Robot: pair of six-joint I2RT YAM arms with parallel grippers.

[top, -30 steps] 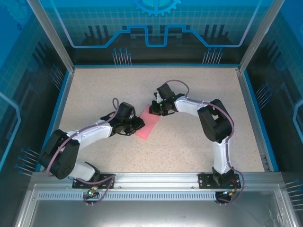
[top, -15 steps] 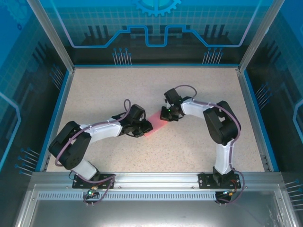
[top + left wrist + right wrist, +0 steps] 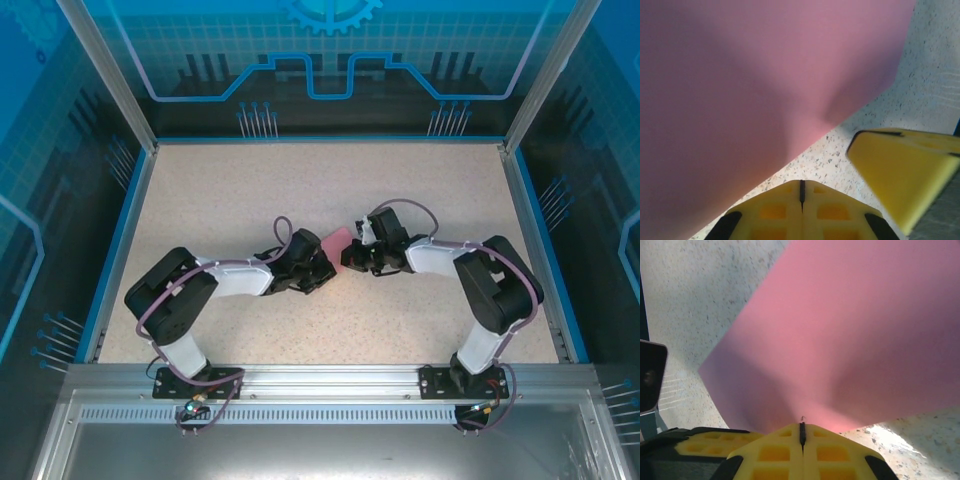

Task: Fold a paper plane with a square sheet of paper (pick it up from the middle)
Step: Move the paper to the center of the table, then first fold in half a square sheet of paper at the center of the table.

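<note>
Pink paper point(image 3: 333, 240), edge clamped in right end effector point(image 3: 801, 426), left end effector point(image 3: 801, 184) closed

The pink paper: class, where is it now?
In the top view the pink paper sits near the middle of the table, between the left gripper and the right gripper, which pinches its edge.

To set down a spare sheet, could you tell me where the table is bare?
Bare: the far half of the table to the back rail, and the near strip between the arm bases. Crowded: the middle, around the paper.
</note>
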